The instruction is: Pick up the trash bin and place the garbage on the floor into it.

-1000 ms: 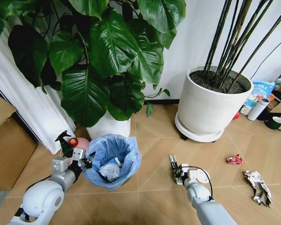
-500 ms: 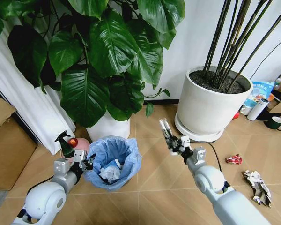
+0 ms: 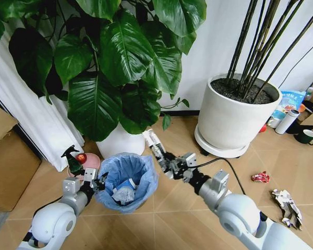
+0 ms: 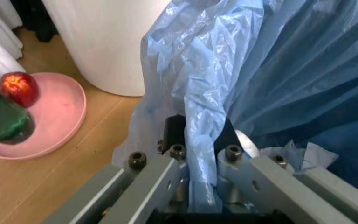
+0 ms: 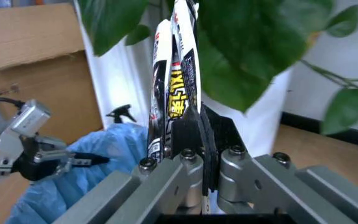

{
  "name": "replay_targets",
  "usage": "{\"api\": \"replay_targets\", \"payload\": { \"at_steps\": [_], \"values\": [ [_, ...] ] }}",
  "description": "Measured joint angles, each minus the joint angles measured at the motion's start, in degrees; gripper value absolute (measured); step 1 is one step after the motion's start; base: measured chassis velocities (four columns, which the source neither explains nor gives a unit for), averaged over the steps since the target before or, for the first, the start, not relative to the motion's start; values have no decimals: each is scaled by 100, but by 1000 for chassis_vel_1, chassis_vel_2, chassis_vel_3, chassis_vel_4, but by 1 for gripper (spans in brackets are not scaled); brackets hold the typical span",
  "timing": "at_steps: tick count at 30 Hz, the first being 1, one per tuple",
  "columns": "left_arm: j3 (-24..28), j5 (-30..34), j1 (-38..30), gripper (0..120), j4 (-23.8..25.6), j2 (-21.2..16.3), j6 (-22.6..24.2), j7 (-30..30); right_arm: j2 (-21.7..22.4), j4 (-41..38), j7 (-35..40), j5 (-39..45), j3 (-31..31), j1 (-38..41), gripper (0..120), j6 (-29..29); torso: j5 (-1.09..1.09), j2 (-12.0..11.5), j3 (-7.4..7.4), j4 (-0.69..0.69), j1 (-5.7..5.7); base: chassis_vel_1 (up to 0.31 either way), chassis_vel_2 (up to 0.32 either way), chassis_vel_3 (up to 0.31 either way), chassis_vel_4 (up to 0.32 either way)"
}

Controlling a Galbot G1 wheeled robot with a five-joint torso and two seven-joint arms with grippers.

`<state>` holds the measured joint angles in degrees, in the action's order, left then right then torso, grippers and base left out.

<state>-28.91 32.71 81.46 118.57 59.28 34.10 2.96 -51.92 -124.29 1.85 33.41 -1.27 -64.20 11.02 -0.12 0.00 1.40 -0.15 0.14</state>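
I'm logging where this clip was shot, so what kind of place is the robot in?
Probably an office or lounge corner used as a test space: big potted plants in white pots on chevron wood-look floor, cardboard boxes by the wall, and a mug on the floor.

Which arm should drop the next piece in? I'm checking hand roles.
Probably the right: the right gripper holds a printed wrapper beside the trash bin, while the left gripper clamps the bin's bag rim.

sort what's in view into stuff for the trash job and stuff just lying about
For the job:
trash bin, rim held by the left gripper
printed wrapper in the right gripper
red crumpled wrapper on the floor
printed wrappers

Lying about:
green spray bottle
apple on pink plate
mug
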Motion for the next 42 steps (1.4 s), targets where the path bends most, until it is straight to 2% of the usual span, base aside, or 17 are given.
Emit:
{"api": "replay_targets", "payload": {
  "at_steps": [10,16,20,22,25,26,27,30,31,34,35,42],
  "values": [
    [-14,84,21,0,-14,-27,7,39,-346,730,-15,8,-1126,954,0,-144,0,0,0,0,0,0,0,0,0],
    [-43,125,-23,0,-37,-28,12,39,-478,1014,28,-30,-1431,1186,0,-143,1,0,1,1,0,0,0,0,0],
    [-59,145,-74,0,-81,-22,13,33,-494,1102,57,-66,-1516,1275,19,-142,0,0,0,0,0,0,0,0,0],
    [-59,147,-84,0,-93,-18,13,31,-494,1110,60,-73,-1518,1282,22,-142,0,0,0,0,0,0,0,0,0],
    [-55,151,-96,0,-109,-7,13,26,-485,1111,74,-81,-1519,1286,37,-143,1,0,0,0,0,0,0,0,0],
    [-55,151,-96,0,-109,-7,13,26,-485,1111,74,-81,-1519,1286,37,-143,1,0,0,0,0,0,0,0,0],
    [-55,153,-95,0,-110,-7,14,23,-482,1107,81,-81,-1519,1285,43,-143,0,0,0,0,0,0,0,0,0],
    [-67,156,-80,0,-110,-4,13,19,-482,1091,108,-80,-1512,1284,50,-144,1,0,0,0,0,0,0,0,0],
    [-75,156,-72,0,-110,0,13,17,-485,1071,128,-77,-1499,1283,55,-144,1,0,0,0,0,0,0,0,0],
    [-97,157,-36,0,-109,18,11,13,-484,941,290,-13,-1351,1280,70,-141,1,0,0,1,0,0,0,0,0],
    [-97,157,-36,0,-109,18,11,13,-484,941,290,-13,-1351,1280,70,-141,1,0,0,1,0,0,0,0,0],
    [-126,141,18,0,-53,72,6,11,-251,540,580,293,-674,1057,96,-39,2,0,0,1,0,0,0,0,0]
  ]
}}
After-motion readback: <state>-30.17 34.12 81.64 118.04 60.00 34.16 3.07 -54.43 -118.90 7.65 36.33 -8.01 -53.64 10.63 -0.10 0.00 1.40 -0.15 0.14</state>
